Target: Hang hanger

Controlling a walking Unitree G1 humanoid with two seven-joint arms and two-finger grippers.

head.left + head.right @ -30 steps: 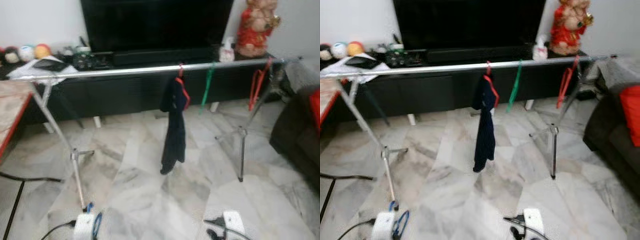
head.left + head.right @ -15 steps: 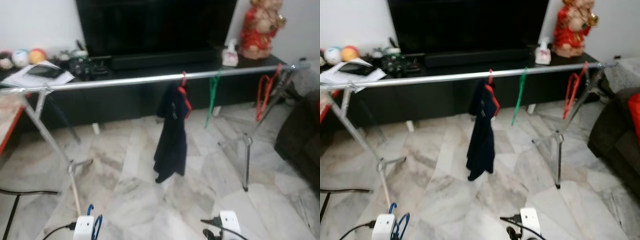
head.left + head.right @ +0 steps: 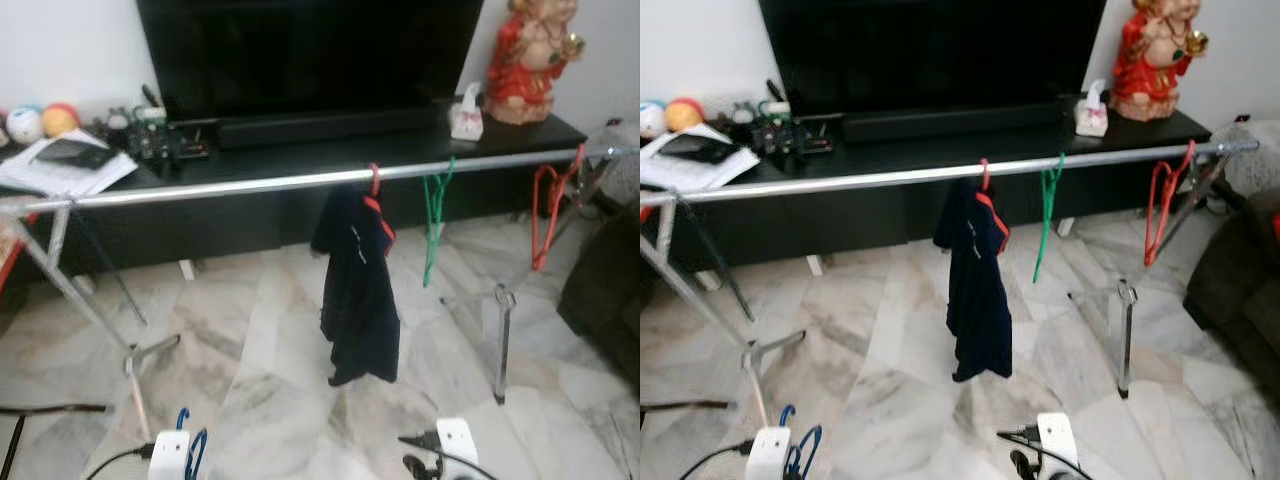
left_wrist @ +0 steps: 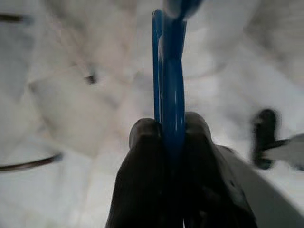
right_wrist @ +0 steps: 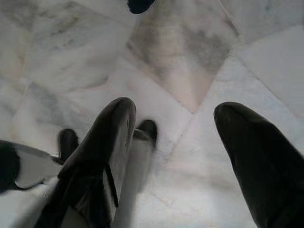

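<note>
A long silver rail point(image 3: 230, 187) on tripod legs crosses the room in front of me. On it hang a red hanger with a dark navy garment point(image 3: 358, 290), an empty green hanger point(image 3: 433, 220) and an empty red hanger point(image 3: 545, 215) near the right end. My left gripper point(image 4: 165, 130) is shut on a blue hanger point(image 4: 167, 71), held low at the bottom left point(image 3: 188, 440), well below the rail. My right gripper point(image 5: 173, 118) hangs open above the marble floor with nothing between its fingers point(image 5: 111, 128).
Behind the rail stands a black TV console point(image 3: 300, 150) with a large TV, a red figurine point(image 3: 530, 60), a tissue box and clutter at the left. A dark sofa point(image 3: 610, 300) stands at the right. Dark metal table feet stand on the floor at the left.
The camera has shifted, so the rail and garment now sit lower and nearer in the picture. The blue hanger stays low in my left gripper.
</note>
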